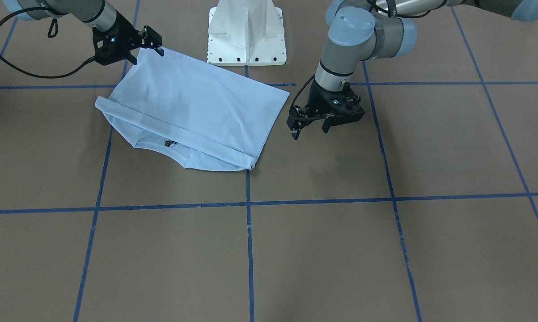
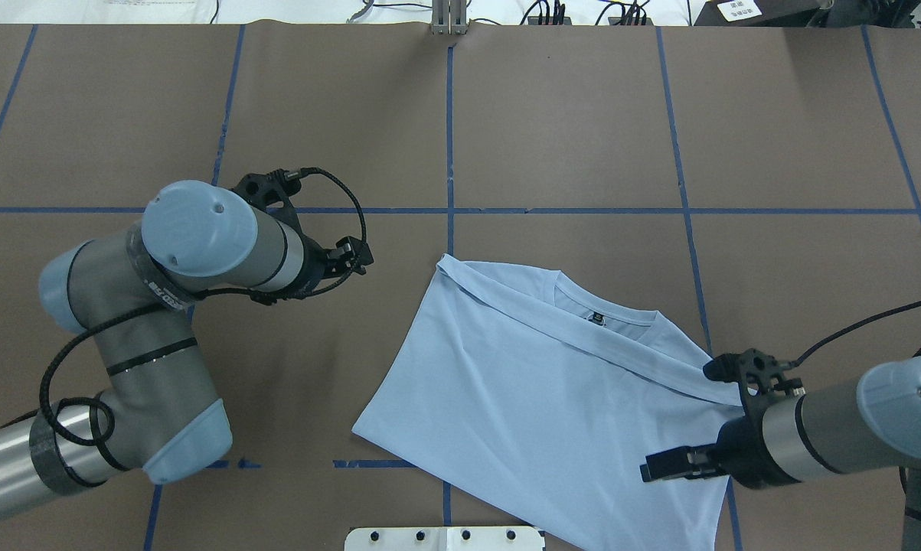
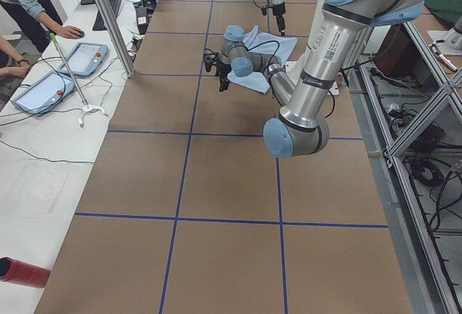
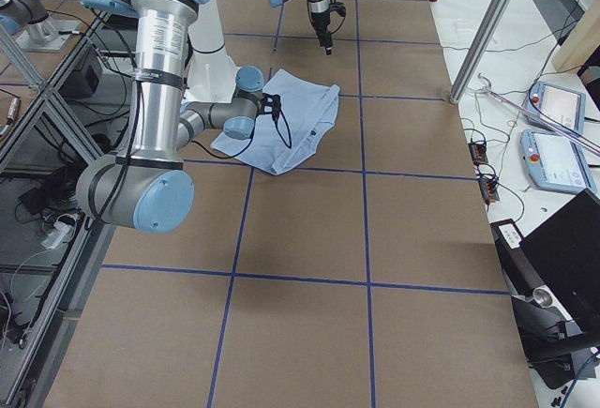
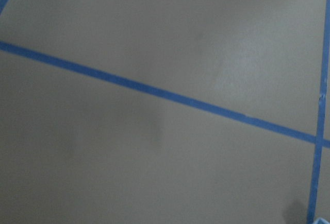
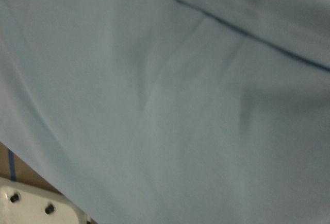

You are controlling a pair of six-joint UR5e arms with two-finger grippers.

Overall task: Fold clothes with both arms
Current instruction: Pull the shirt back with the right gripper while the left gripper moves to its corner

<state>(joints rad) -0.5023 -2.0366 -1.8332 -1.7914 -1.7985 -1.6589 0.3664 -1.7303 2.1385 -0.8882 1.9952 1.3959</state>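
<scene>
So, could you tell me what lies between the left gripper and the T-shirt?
Nothing: in the overhead view only bare brown table separates the left gripper from the light blue T-shirt, at its nearest corner.

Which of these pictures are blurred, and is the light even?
Right wrist view: soft, the light blue T-shirt fills it, creases smeared. Left wrist view: blurred too, only brown table and blue tape lines, a pale sheen upper right. Front-facing and overhead views: sharp, even light, no glare.
</scene>
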